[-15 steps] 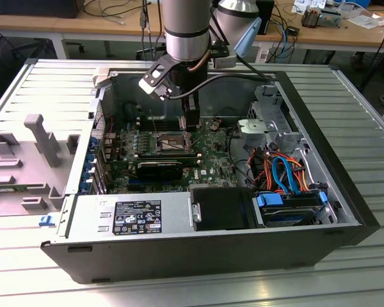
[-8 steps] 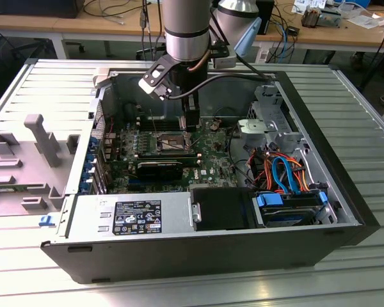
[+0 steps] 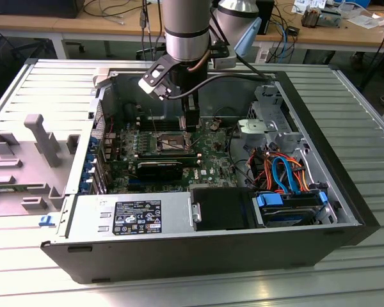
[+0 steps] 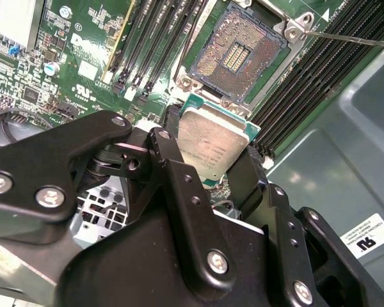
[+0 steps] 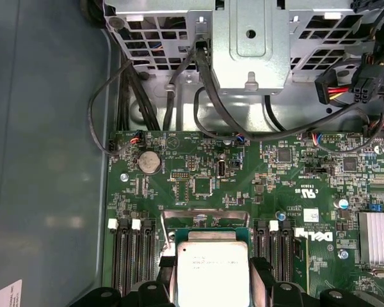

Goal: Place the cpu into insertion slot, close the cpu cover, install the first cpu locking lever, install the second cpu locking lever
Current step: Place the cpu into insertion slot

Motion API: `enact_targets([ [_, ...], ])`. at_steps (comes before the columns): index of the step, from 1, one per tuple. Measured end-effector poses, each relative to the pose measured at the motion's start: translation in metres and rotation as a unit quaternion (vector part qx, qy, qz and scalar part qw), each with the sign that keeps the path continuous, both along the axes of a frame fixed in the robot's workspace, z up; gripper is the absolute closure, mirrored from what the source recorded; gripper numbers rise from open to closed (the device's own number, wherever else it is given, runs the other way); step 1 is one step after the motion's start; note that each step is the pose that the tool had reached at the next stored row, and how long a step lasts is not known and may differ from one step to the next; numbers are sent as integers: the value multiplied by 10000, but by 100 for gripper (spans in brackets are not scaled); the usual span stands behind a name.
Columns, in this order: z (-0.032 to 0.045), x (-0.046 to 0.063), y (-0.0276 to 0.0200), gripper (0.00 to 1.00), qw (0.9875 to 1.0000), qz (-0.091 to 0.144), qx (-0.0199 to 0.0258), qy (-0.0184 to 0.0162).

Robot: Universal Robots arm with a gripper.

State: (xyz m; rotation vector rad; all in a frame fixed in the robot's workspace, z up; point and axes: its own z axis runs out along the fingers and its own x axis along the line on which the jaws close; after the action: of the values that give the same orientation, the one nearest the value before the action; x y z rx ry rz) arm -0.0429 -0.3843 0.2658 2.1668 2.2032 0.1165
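1. In the exterior view the arm (image 3: 187, 32) hangs straight down into the open case (image 3: 345, 192), with the gripper (image 3: 191, 121) low over the board (image 3: 211, 157).
2. The jaws are about half open on the cpu (image 4: 214, 137), one black finger (image 4: 179, 185) on each of two opposite edges. The chip's silver top faces the cameras in both wrist views.
3. The cpu (image 5: 212, 265) sits between the fingertips of the gripper (image 5: 212, 276) and is clear of the board.
4. The slot (image 4: 233, 54) lies just beyond the fingertips, uncovered, its contact field bare and no chip in it.
5. The cover (image 5: 179, 216) stands raised just past the held chip.
6. A thin lever (image 4: 352, 39) juts free beside the slot, further out from the jaws.
7. Memory slots (image 4: 320, 70) flank the slot on both sides.
8. The chip's top bears faint engraved lines, too small to read.
9. A white sticker (image 4: 365, 233) sits on the case wall beside the gripper body. A printed label (image 3: 137, 217) covers the grey box at the case's near edge, well away from the jaws.
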Motion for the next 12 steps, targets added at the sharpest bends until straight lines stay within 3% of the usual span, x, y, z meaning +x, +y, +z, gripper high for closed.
enact_targets([
  [12, -1, 0, 0, 45, 10000, -56, 0, 0],
])
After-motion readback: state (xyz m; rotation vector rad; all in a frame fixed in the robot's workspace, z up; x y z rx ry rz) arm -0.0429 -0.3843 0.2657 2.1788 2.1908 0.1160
